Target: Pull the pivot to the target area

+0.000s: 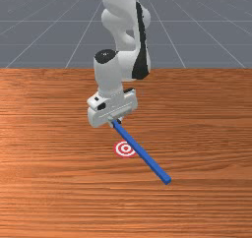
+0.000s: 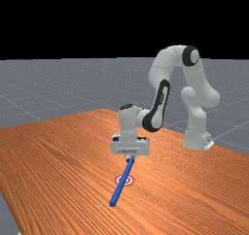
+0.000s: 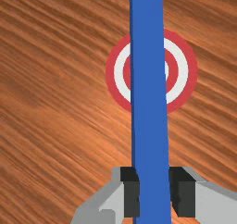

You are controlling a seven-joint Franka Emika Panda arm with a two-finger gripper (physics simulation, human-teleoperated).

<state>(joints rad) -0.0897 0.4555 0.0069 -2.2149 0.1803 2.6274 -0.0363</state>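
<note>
fingers (image 3: 183, 197): closed on the pivot (image 3: 149, 140), one dark pad against each side, gripping it near its end.
pivot: a long blue bar, running outward from between the fingers and looking roughly level; i can't tell whether it touches the table (image 1: 59, 183).
target (image 3: 183, 72): red and white rings, flat on the wood just ahead of the fingers, beneath the bar's middle stretch, centre partly hidden.
far end (image 1: 168, 180): well beyond the rings, away from the fingers.
step in hand: the pull, i judge, with the grasp made.
next move: likely a steady draw toward the arm's base (image 2: 197, 134), bringing the far end nearer the rings.
</note>
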